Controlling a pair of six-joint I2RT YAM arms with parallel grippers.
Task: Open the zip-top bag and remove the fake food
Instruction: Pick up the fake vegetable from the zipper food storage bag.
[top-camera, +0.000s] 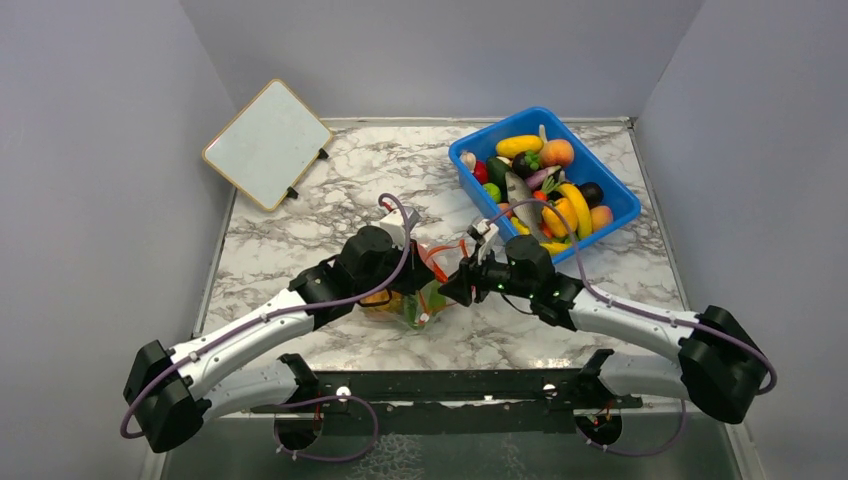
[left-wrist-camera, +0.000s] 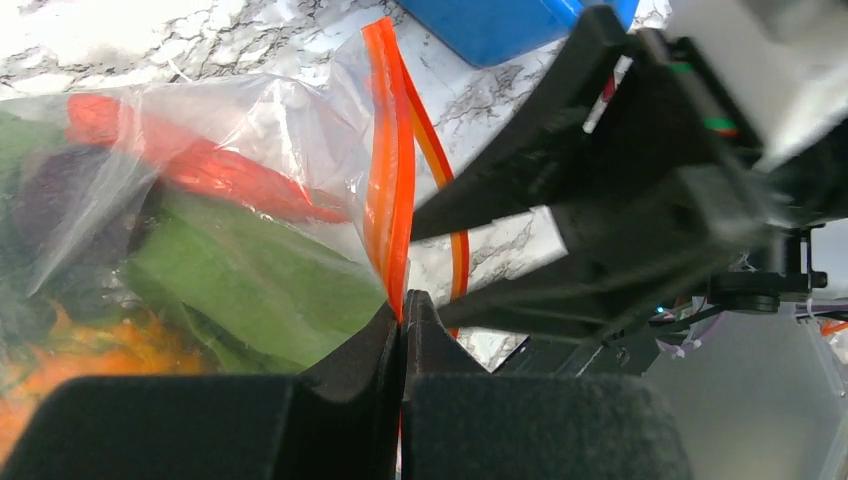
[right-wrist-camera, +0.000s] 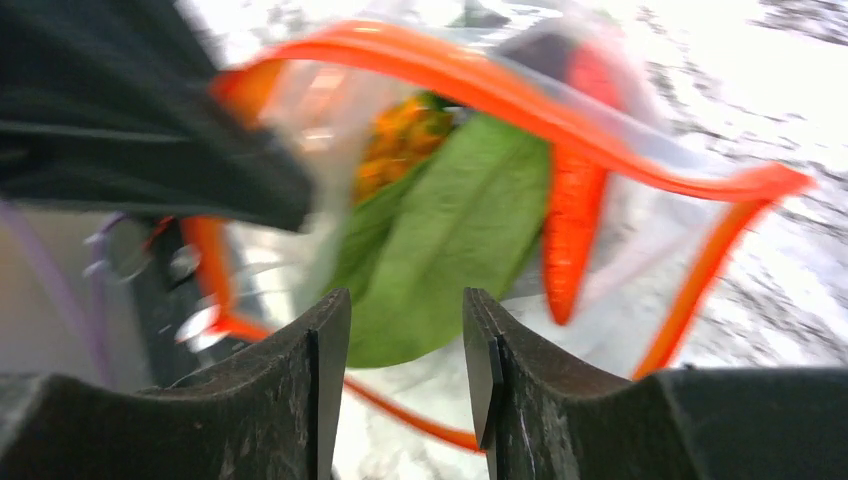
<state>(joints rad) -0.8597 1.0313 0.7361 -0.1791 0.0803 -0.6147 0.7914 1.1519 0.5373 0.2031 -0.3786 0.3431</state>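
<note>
- Because the zip-top bag (top-camera: 422, 298) is thin, clear, crinkled plastic, I judge it light and soft. It will fold and slide easily, so the firm place to take it is the orange zip strip (left-wrist-camera: 388, 150) at the mouth.
- It lies near the middle of the marble table (top-camera: 300, 215), between the two grippers, and its mouth is already parted into a loop.
- Inside is the fake food (left-wrist-camera: 250, 280): a long green leaf (right-wrist-camera: 450, 230), a red-orange piece (right-wrist-camera: 572, 230) beside it, and something orange-yellow behind, too blurred to name.
- These toys look hard, smooth and light. The leaf is flat and probably easiest to pinch at its edge.
- The left gripper (left-wrist-camera: 402, 305) is closed tight on one lip of the strip.
- The right gripper (right-wrist-camera: 405, 310) has its jaws apart and clamps nothing. It faces the mouth, with the other lip crossing the gap low down.
- A hard pull could drag the whole bag, because it is so light.
- The blue bin (top-camera: 600, 165) with more toy food stands close by, behind the bag to the right.
</note>
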